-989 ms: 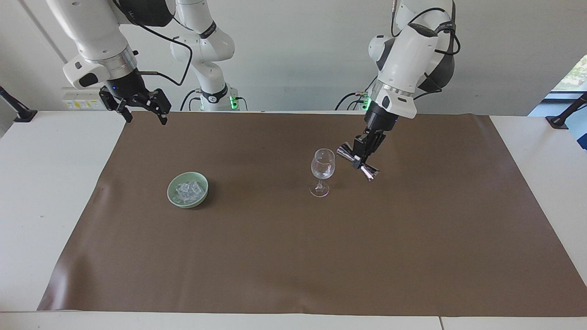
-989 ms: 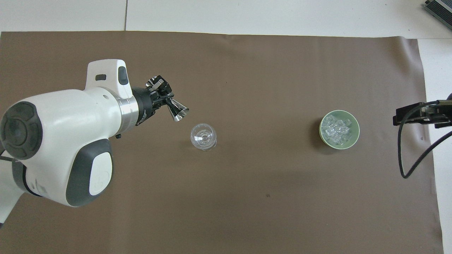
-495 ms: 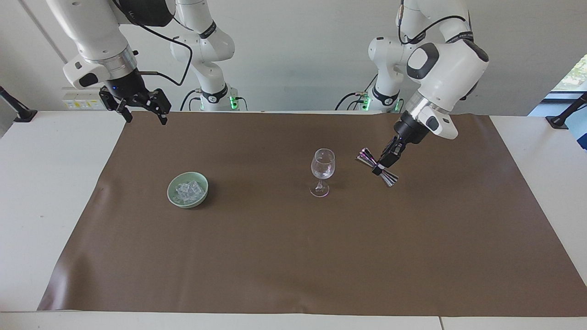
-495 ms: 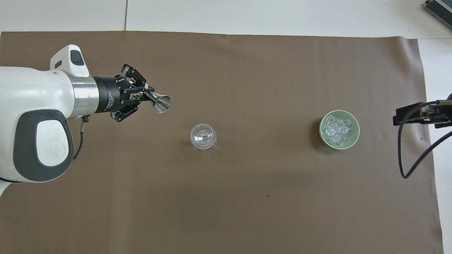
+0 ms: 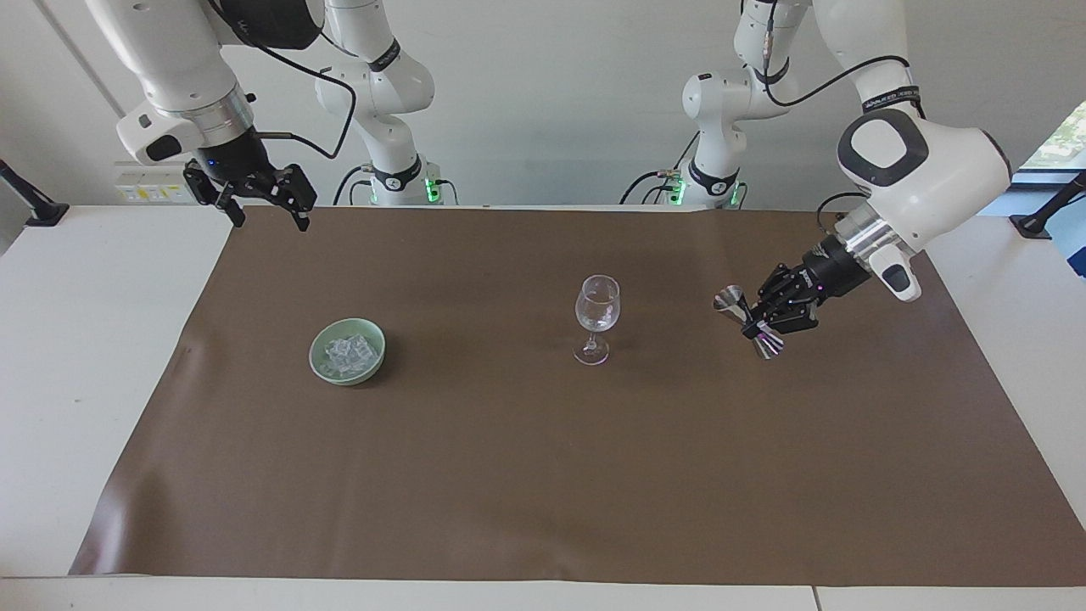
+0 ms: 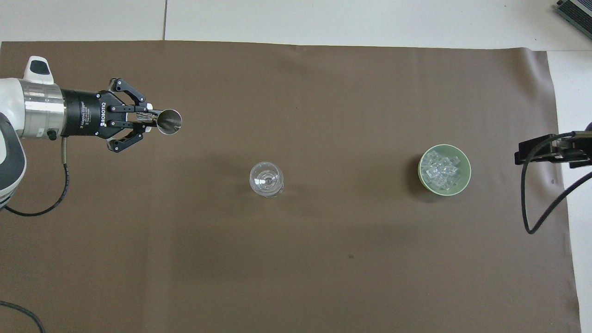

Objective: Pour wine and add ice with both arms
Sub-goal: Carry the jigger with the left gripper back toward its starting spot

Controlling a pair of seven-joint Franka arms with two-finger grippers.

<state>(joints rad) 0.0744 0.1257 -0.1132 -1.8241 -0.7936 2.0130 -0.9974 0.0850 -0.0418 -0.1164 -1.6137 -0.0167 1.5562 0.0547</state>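
Note:
A clear stemmed wine glass (image 5: 597,314) stands upright mid-mat; it also shows in the overhead view (image 6: 266,179). My left gripper (image 5: 758,325) is shut on the waist of a silver double-cone jigger (image 5: 730,299). It holds the jigger tilted, high over the mat, apart from the glass toward the left arm's end. In the overhead view the gripper (image 6: 148,121) and the jigger's open mouth (image 6: 169,122) show. Ice cubes (image 5: 346,353) fill a pale green bowl (image 5: 316,350) toward the right arm's end, also seen from overhead as ice (image 6: 439,170) and bowl (image 6: 467,171). My right gripper (image 5: 254,199) waits open and empty, raised over the mat's edge.
A brown mat (image 5: 543,475) covers most of the white table (image 5: 85,382). The right arm's black cable (image 6: 536,208) hangs over the mat's edge beside the bowl.
My left gripper has carried the jigger away from the glass toward the left arm's end and lower over the mat, turning it more upright. The right arm has not moved.

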